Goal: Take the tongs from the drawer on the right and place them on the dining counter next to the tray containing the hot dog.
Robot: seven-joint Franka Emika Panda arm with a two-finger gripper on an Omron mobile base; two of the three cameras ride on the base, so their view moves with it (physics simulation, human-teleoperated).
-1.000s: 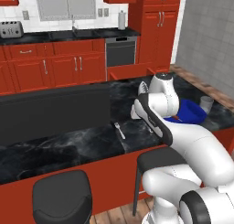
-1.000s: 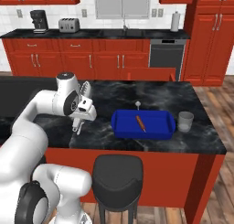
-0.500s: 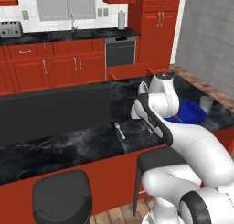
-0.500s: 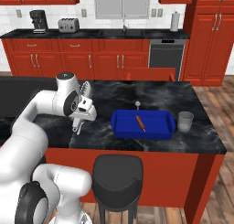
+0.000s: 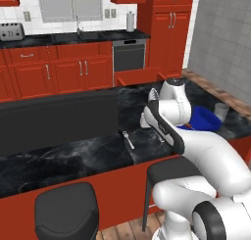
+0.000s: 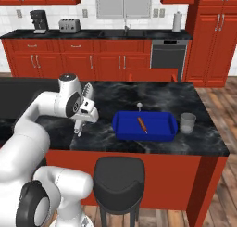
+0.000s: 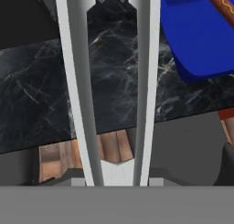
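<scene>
- Here the tongs (image 7: pixel 109 81) sit in the hand (image 6: pixel 79 127), their two pale arms running up the hand view from between the fingertips, above the black marble desk (image 6: pixel 152 98).
- The hand is clenched on the tongs; in the right base view their toothed ends stick up behind it, toward the far side of the desk, left of the blue tray (image 6: pixel 125 129).
- The hot dog (image 6: pixel 142 124) lies in the tray, which stands well apart from the hand, to its right.
- The left base view shows a small fork (image 5: pixel 128 139) lying on the desk just beside the arm, and the open drawer (image 5: pixel 139 77) behind it.
- The right base view shows a glass (image 6: pixel 187 122) just beside the tray's right end.
</scene>
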